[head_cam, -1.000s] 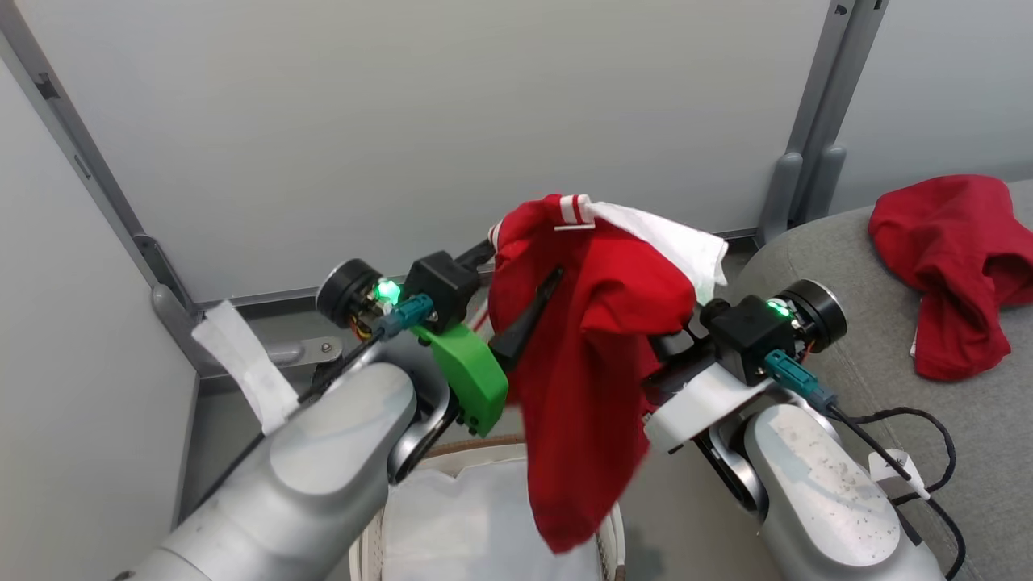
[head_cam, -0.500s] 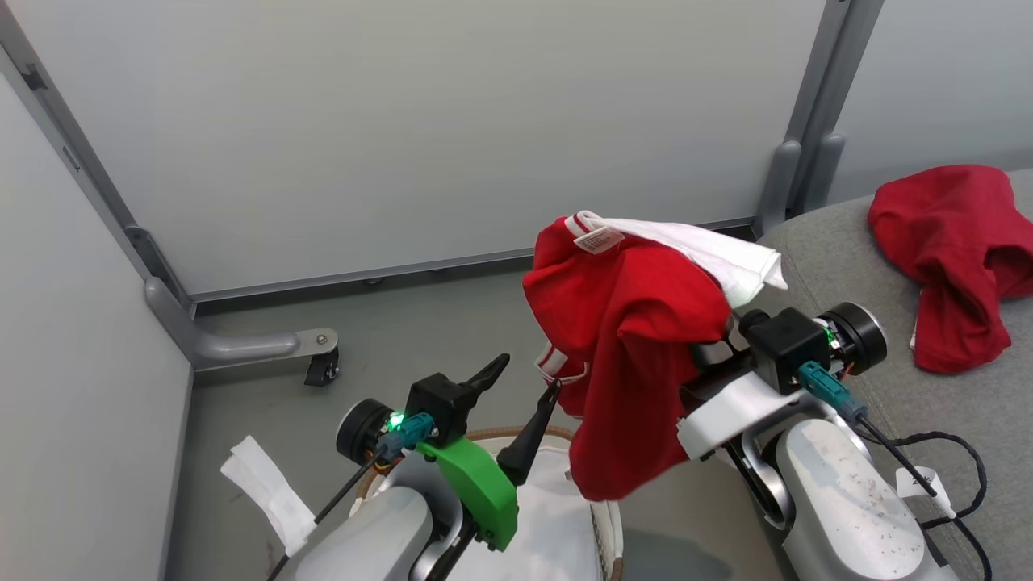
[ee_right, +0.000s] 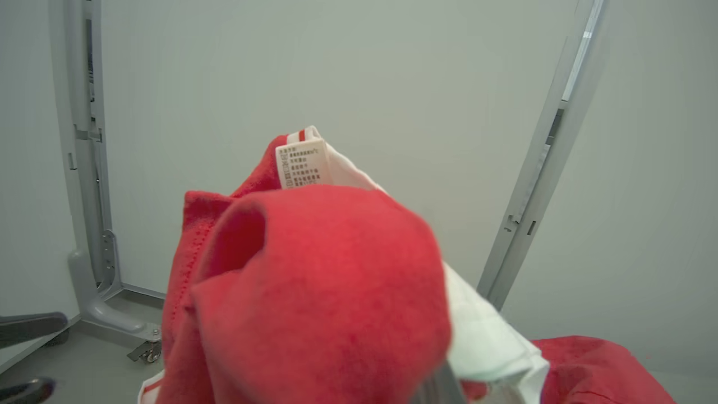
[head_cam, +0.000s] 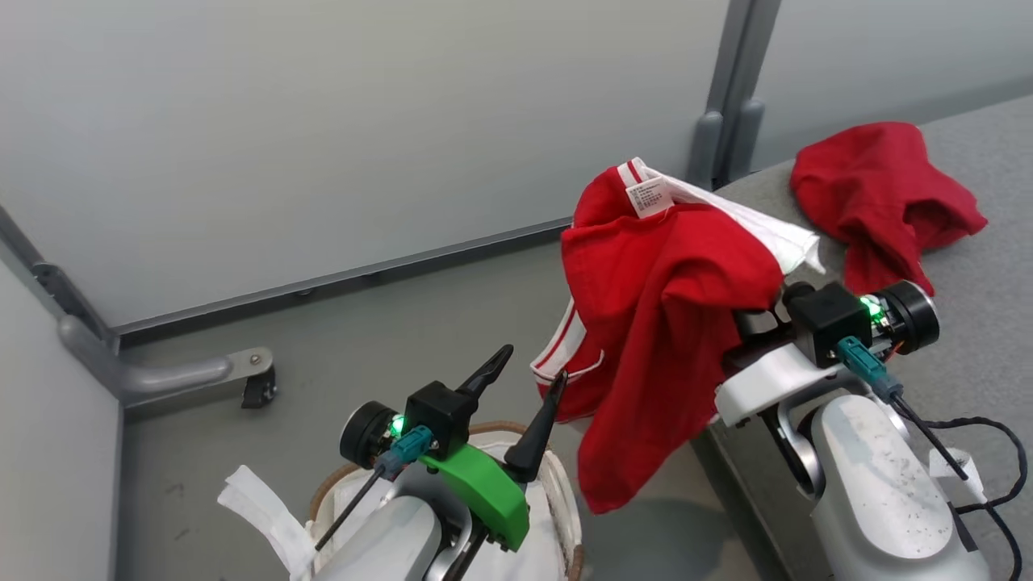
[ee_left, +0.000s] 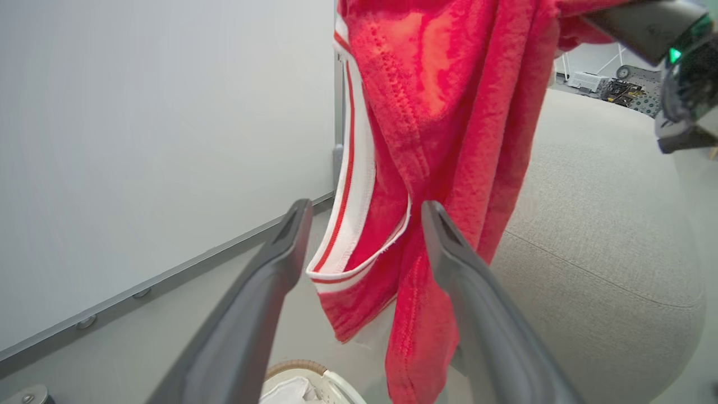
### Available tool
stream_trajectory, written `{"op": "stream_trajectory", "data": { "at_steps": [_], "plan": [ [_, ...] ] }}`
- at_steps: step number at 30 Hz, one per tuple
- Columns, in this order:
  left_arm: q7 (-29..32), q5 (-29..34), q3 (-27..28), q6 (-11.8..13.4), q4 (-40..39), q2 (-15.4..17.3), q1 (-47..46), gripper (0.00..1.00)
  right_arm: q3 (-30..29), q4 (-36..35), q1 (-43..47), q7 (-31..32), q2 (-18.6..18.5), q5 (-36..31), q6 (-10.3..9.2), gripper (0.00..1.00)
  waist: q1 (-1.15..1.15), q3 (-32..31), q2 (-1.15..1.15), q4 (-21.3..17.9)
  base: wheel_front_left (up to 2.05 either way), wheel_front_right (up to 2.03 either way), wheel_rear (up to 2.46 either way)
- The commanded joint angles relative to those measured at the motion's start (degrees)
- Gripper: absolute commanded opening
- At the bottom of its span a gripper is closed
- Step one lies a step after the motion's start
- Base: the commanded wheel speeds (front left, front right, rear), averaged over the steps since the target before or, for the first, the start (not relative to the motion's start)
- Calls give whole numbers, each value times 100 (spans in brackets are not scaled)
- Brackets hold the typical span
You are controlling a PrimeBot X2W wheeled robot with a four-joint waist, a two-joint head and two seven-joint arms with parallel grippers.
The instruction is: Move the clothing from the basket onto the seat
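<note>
Presently, one piece of the clothing was found hanging from the right gripper, raised clear of the basket and not yet on the seat. The fabric covered that gripper's fingers in both the head view and the right wrist view. It could not be determined whether the jaws were clamped on the cloth or merely bearing it draped.

The left gripper stood above the basket with its fingers parted and nothing between them. In the left wrist view its fingers framed the garment's white striped hem, which hung just beyond them. Contact could not be confirmed.

The garment's long axis ran vertically, label uppermost. Its lower end dangled over the floor between the basket and the near edge of the seat. The seat lay to the robot's right of the hanging cloth, and the right arm was plainly the nearer to it. A second red garment lay on the cushion further along.

In my judgement, the coming move required travel to the right, with enough height for the trailing end to clear the cushion edge.
</note>
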Motion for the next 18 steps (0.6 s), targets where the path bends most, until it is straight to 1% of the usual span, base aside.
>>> {"op": "stream_trajectory", "data": {
  "at_steps": [1,5,9,13,18],
  "plan": [
    [-3,77,60,-20,-48,-19,92,100,-63,-3,-45,-28,-22,-68,-8,0,0,145,0,-500,0,0,0],
    [-4,258,137,-48,-118,-114,118,100,-267,2,-60,-28,-74,-174,-8,0,0,259,0,-911,0,0,0],
    [-5,375,110,-75,-140,-137,72,100,-450,-26,-70,-28,-129,-203,-8,0,0,425,0,-1203,0,0,0],
    [-4,474,69,-95,-146,-159,-34,100,-604,-48,-163,-28,-183,-222,-7,0,0,614,0,-1347,0,0,0],
    [-4,561,11,-96,-149,-169,-153,100,-585,-22,-395,-28,-305,-279,-8,0,0,860,0,-1319,0,0,0]
  ]
}}
